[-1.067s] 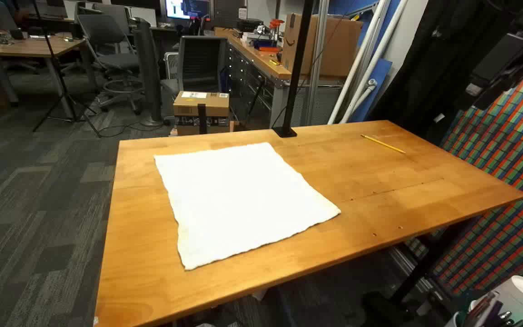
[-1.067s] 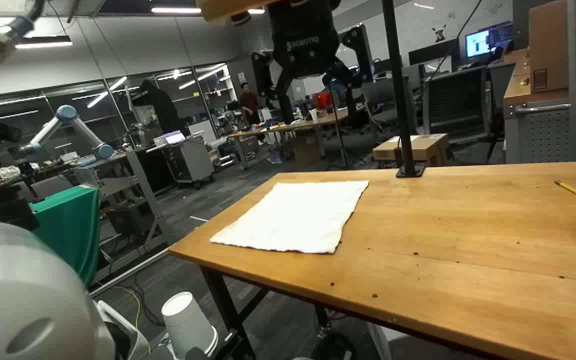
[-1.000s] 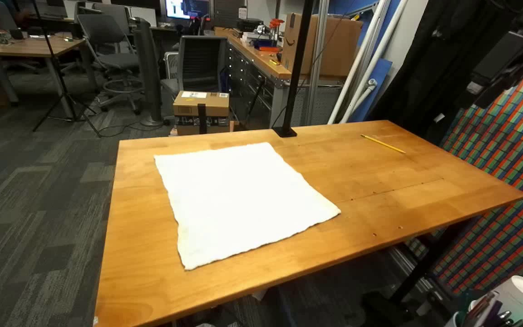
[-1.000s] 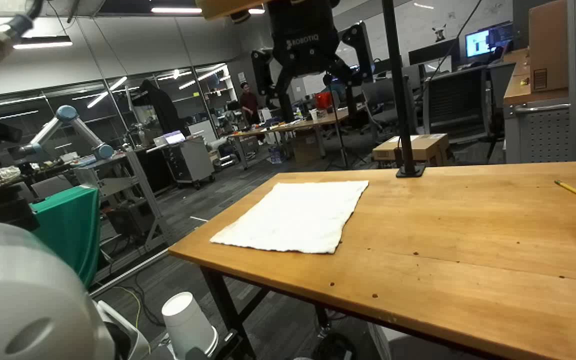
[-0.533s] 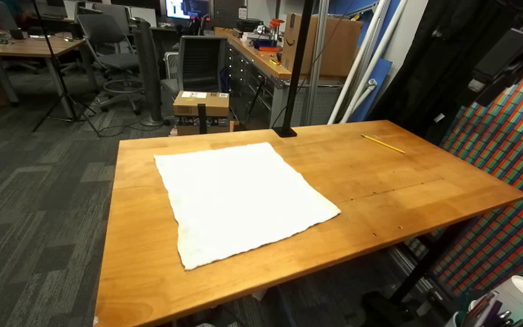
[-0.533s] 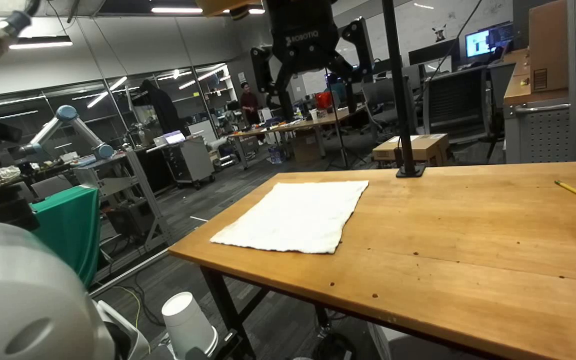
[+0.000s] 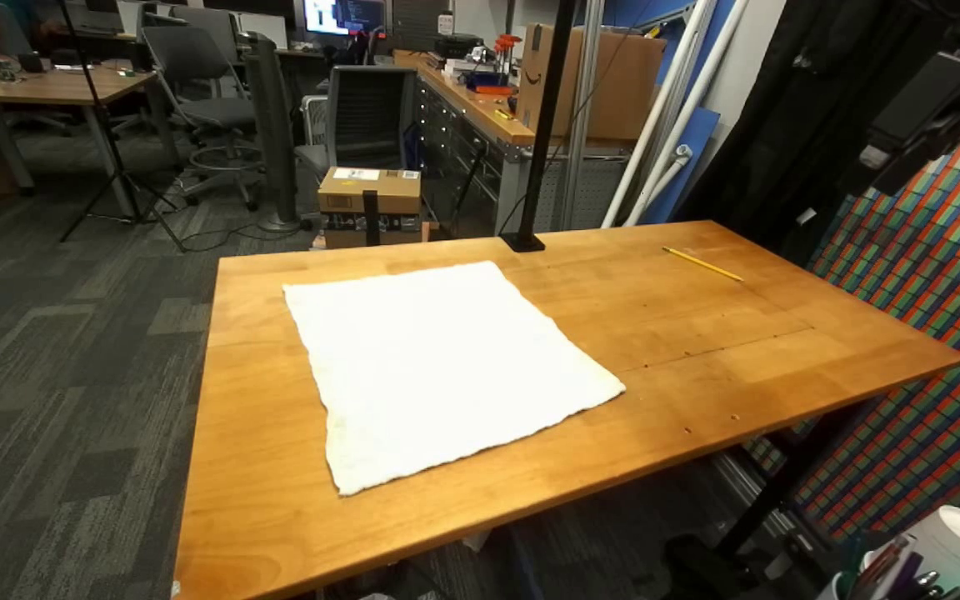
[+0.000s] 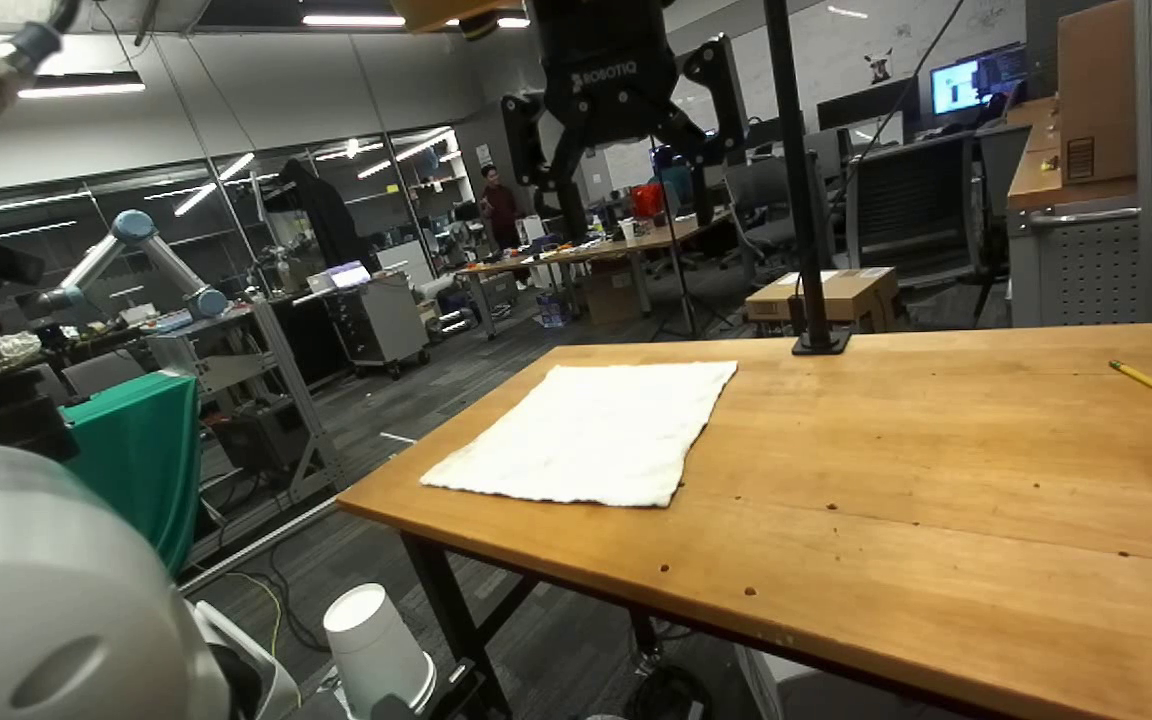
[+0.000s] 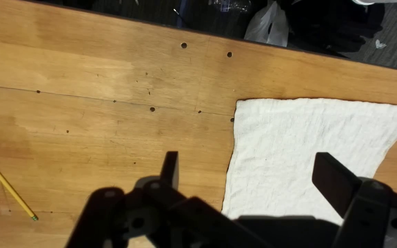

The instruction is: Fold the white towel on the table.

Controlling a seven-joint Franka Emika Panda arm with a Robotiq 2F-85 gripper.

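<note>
Saw nearest, in an exterior view, a rounded white casing filling the lower left corner. Made out just past that a white cup, upside down and leaning, below the near corner of the bench. Noted pens bunched at the lower right of an exterior view.

Found the gripper hung well above the bench, pointing down and spread wide. Saw in the wrist view 2 fingers far apart, 1 in front of the bench and 1 in front of the towel. Found the towel laid out flat and roughly square on the bench, toward its left side in both exterior views. Picked out wavy edges, faint creases, and a yellowish tint at 2 corners. Saw dark holes dotting the bench, 1 just beside the towel's edge. Spotted a yellow pencil lying on the bench, well apart from the towel.

Saw in both exterior views a black pole standing at the far edge of the bench. Made out behind it a carton, then a chair. Glimpsed beyond these a cluttered table, a lit screen and, too small for detail, a person.
</note>
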